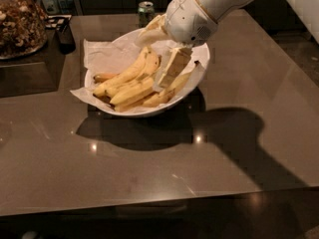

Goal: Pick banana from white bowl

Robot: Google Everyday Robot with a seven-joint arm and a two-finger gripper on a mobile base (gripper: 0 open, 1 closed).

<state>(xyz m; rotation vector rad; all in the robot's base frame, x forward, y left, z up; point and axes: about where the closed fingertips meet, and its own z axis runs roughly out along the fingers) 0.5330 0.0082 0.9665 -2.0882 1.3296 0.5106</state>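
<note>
A bunch of yellow bananas [130, 86] lies in the wide white bowl [149, 112], which is lined with crumpled white paper [102, 54] and stands on the brown table. My gripper [158, 54] hangs over the right half of the bowl, its white arm coming in from the upper right. Its cream fingers are spread apart. One finger [172, 67] hangs above the bananas on the right side. The other finger [149, 33] points left above the stem ends. The top ends of the bananas lie between the fingers. Nothing is gripped.
A green drink can [145, 11] stands behind the bowl. A glass jar of nuts [17, 21] sits at the far left, with a small dark object [65, 36] beside it. The table's front edge runs along the bottom.
</note>
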